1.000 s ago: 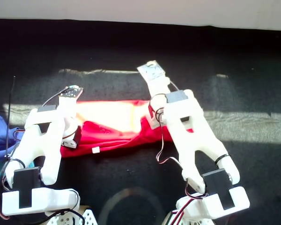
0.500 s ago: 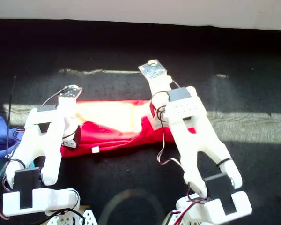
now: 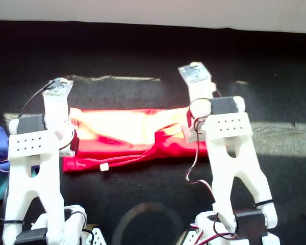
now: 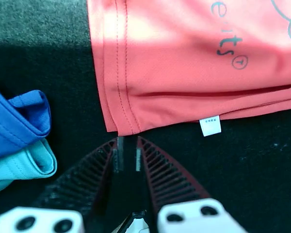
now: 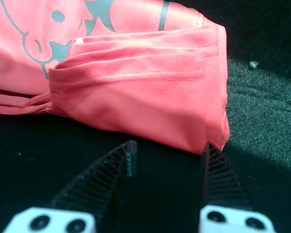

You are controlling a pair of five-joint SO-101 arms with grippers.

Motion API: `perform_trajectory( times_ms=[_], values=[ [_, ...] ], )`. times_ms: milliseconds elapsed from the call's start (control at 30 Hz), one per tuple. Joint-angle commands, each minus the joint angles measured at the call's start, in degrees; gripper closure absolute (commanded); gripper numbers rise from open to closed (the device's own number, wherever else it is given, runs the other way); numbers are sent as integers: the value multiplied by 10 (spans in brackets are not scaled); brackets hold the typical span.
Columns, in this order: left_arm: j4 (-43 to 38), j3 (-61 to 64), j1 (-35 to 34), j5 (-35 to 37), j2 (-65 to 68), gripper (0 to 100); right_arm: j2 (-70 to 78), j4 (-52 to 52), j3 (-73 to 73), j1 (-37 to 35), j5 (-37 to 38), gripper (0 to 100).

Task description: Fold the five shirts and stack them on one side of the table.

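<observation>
Midway across the worktop (image 3: 143,51), a folded red shirt (image 3: 127,135); left hand (image 4: 127,150) barely parted at one end, right hand (image 5: 167,158) spread wide at the other, both empty.

The worktop (image 3: 143,46) is dark and has a rough, felt-like surface. A broad band of sunlight (image 3: 280,138) crosses it from 9 to 3 o'clock, with a thinner bright streak (image 3: 117,78) towards 11. A pale strip (image 3: 153,9) runs along the 12 o'clock edge.
</observation>
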Motion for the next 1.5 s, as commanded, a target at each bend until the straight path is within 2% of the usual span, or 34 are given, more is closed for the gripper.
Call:
perform_trajectory(
  times_ms=[0, 133, 300, 500, 667, 1000, 1067, 1133, 1167, 1233, 1467],
  values=[
    [-56, -23, -10, 52, 15, 742, -29, 16, -28, 24, 4, 765],
    [-133, -42, -44, 67, 121, 747, -29, 29, -28, 23, 4, 765],
    [-137, -136, -89, 67, 264, 745, -29, 37, -28, 23, 4, 781],
    [-135, -211, -77, 67, 397, 745, -29, 37, -29, 22, 4, 826],
    [-136, -215, -44, 67, 448, 745, -29, 36, -29, 22, 4, 826],
    [-125, -250, -43, 67, 502, 749, -51, 36, -29, 23, 4, 826],
    [-101, -268, -43, 67, 511, 793, -87, 37, -29, 24, 4, 827],
    [-84, -286, -43, 67, 522, 923, -131, 37, -25, 28, 4, 828],
    [-80, -296, -44, 67, 529, 997, -153, 37, -24, 35, 4, 828],
    [-66, -314, -47, 65, 543, 970, -182, 37, -23, 56, 4, 828],
    [-2, -408, -101, 55, 573, 991, -227, 48, 46, 210, 11, 828]
  ],
)
